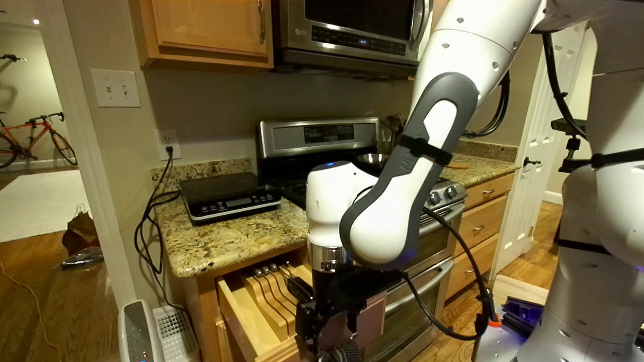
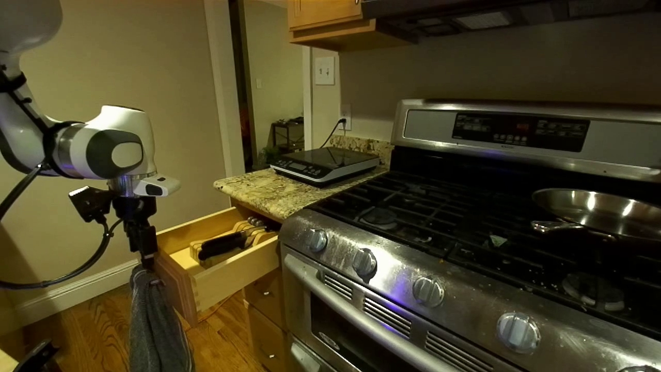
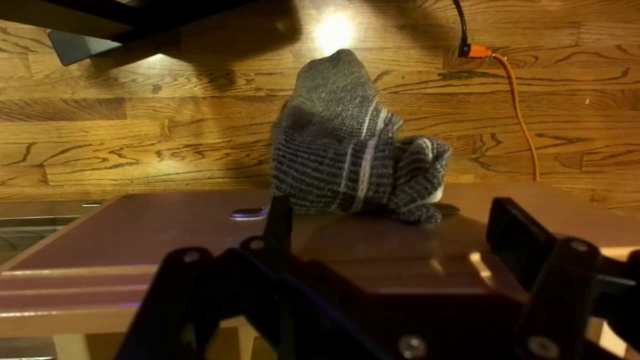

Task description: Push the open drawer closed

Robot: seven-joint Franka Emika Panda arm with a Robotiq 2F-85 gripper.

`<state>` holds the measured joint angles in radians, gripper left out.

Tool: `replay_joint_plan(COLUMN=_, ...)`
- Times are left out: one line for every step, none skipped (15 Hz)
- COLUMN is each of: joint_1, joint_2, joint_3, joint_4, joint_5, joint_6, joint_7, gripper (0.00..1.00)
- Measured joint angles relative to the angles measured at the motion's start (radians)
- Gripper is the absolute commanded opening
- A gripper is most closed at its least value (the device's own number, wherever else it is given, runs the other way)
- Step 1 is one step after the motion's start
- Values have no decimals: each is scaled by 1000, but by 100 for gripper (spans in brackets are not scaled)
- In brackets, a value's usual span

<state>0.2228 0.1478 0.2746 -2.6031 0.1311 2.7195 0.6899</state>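
The light wooden drawer stands open, pulled out from under the granite counter, in both exterior views [image 1: 235, 318] [image 2: 235, 274]. Inside it is a slotted wooden organiser [image 1: 269, 304] with dark-handled knives [image 2: 223, 245]. A grey striped towel hangs at the drawer's front, seen in an exterior view [image 2: 155, 325] and in the wrist view [image 3: 340, 150]. My gripper points down just outside the drawer front [image 3: 165, 230], above the towel, in both exterior views [image 1: 327, 322] [image 2: 147, 256]. In the wrist view the gripper [image 3: 392, 215] has its fingers wide apart with nothing between them. I cannot tell whether it touches the front.
A stainless range [image 2: 372, 289] stands beside the drawer, with a pan [image 2: 604, 212] on it. A black portable cooktop [image 1: 226, 196] sits on the granite counter [image 1: 226, 236]. A white appliance [image 1: 138, 332] stands on the floor by the cabinet. An orange cord [image 3: 520, 115] lies on the floor.
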Motion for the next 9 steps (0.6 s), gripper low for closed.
replay_joint_plan(joint_1=9, joint_2=7, joint_3=-10, joint_4=0, joint_5=-14, joint_6=16, joint_7=1, gripper=100)
replay_joint_plan(joint_1=19, joint_2=12, joint_3=-20, joint_4=0, joint_5=-34, joint_6=29, joint_7=5, gripper=100)
replay_joint_plan(joint_1=30, joint_2=14, joint_3=-33, joint_4=0, joint_5=-59, joint_6=38, joint_7=20, gripper=100)
replay_joint_plan(joint_1=41, joint_2=16, joint_3=-46, joint_4=1, joint_5=-88, joint_6=48, joint_7=40, gripper=100)
replay_joint_plan(joint_1=51, joint_2=19, joint_3=-60, joint_4=2, joint_5=-118, joint_6=59, joint_7=58, gripper=100)
replay_joint_plan(joint_1=59, joint_2=23, joint_3=-74, joint_4=5, joint_5=-149, joint_6=69, joint_7=76, gripper=100)
replay_joint_plan(joint_1=66, joint_2=28, joint_3=-89, joint_4=10, joint_5=-177, joint_6=79, joint_7=92, gripper=100)
replay_joint_plan(joint_1=71, joint_2=35, joint_3=-102, joint_4=17, joint_5=-203, joint_6=89, joint_7=108, gripper=100)
replay_joint_plan(joint_1=76, joint_2=44, joint_3=-119, joint_4=26, joint_5=-228, joint_6=98, joint_7=122, gripper=96)
